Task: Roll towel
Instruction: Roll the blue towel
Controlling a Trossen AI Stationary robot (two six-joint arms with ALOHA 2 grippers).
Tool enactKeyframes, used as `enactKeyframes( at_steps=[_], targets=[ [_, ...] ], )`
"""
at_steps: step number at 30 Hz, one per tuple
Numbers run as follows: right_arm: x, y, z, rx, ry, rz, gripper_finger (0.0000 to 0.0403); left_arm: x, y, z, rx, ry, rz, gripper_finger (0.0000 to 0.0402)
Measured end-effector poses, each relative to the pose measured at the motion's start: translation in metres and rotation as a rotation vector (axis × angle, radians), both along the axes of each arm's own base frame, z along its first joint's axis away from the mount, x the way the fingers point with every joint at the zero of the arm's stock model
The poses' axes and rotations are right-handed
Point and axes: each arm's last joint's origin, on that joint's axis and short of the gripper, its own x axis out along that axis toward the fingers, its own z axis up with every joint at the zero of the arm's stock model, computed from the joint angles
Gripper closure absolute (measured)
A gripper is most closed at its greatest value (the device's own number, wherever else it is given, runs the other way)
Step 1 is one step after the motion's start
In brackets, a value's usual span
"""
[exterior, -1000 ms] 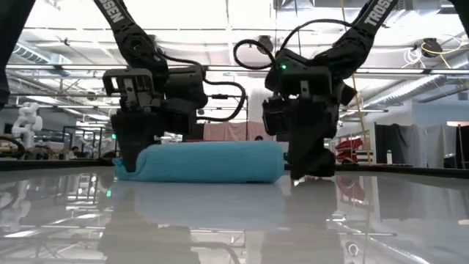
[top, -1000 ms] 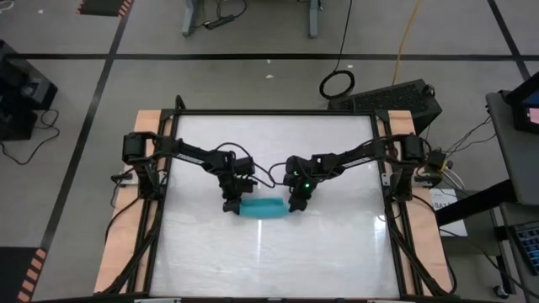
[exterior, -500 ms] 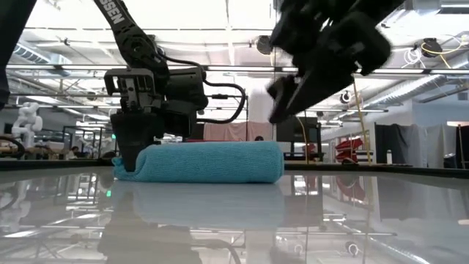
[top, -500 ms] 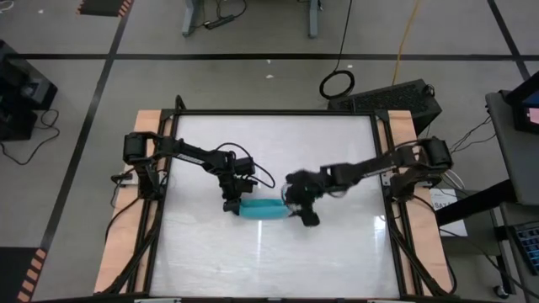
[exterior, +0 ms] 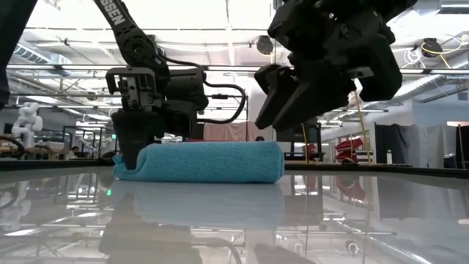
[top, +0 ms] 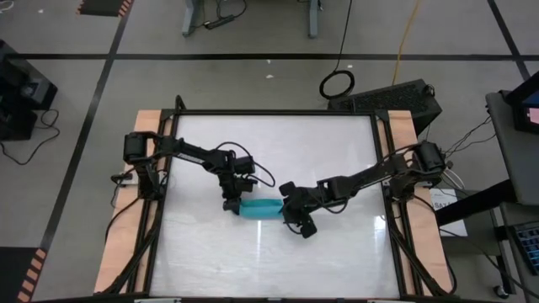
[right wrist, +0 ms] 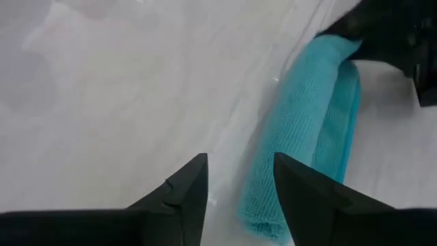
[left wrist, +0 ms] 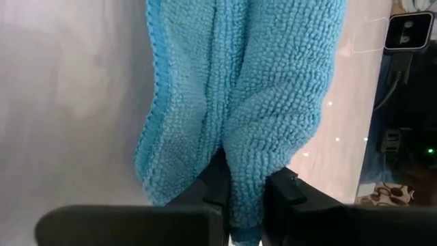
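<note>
Here, a teal-blue towel (top: 262, 209) lies rolled into a short log near the middle of the white table (top: 337, 135). The left gripper (top: 231, 204) sits at one end of the roll, its tips down at the tabletop. In the left wrist view, its two dark fingers (left wrist: 280, 195) are pinched close together on a fold of the looped cloth, so this gripper has hold of the towel's end. The right gripper (top: 305, 227) is at the roll's other end, just beside it and slightly toward the table's front edge. In the low view it hangs tilted above the surface, clear of the cloth. Its fingers (right wrist: 181, 191) stand apart with nothing between them; bare tabletop and the roll's near end show through the gap, and the roll runs on behind one finger.
</note>
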Motion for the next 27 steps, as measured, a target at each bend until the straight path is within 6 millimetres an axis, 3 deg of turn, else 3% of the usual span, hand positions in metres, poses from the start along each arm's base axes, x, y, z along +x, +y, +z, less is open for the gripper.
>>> enactKeyframes(
  at_steps=[7,17,23,27],
  targets=[
    [0.000,-0.003,-0.001,-0.014,0.003,0.001,0.0261,-0.001,0.004,0.000,-0.018,-0.003,0.012,0.0354],
    [0.005,-0.008,-0.026,-0.009,0.086,-0.032,0.0262,-0.001,0.005,0.001,-0.027,-0.009,0.012,0.0354],
    [0.008,-0.014,-0.027,0.001,0.084,-0.099,0.0262,-0.002,0.005,0.001,-0.027,-0.028,-0.015,0.0353],
    [0.009,-0.023,-0.027,0.038,0.095,-0.158,0.0262,-0.004,0.004,0.007,0.005,-0.078,-0.057,0.0324]
  ],
)
